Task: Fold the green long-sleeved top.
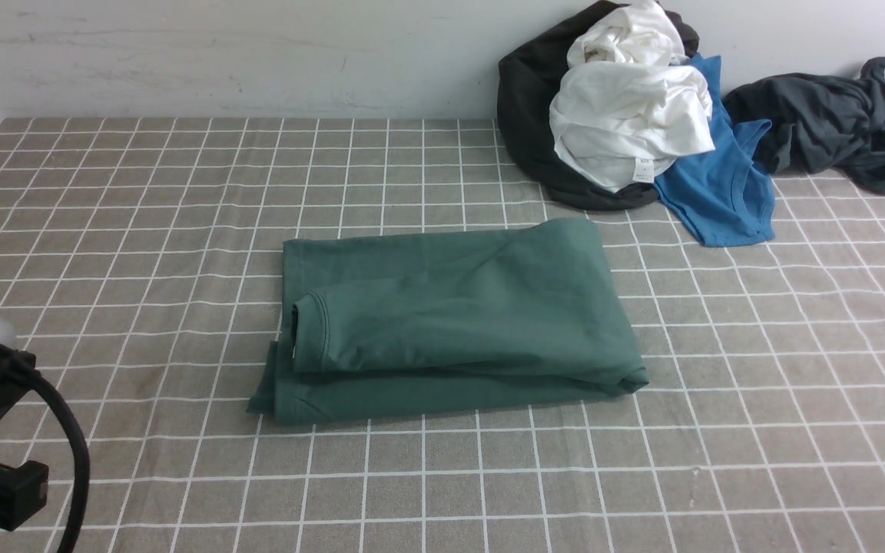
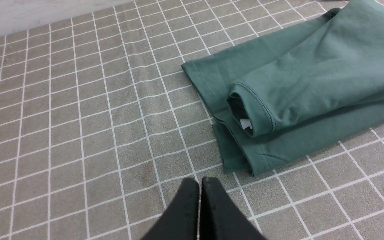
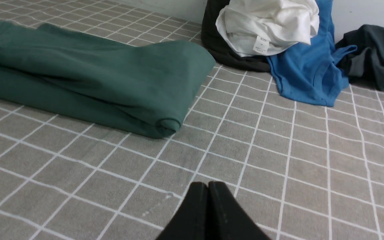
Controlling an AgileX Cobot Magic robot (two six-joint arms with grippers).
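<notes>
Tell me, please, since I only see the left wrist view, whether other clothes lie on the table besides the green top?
Observer: Yes, a heap sits against the wall at the far right: a white garment on a black garment, with a blue shirt beside them.
Operator: Thank you. Where is the right gripper?
Observer: The right gripper is shut and empty, over bare tablecloth, apart from the right end of the green long-sleeved top.
</notes>
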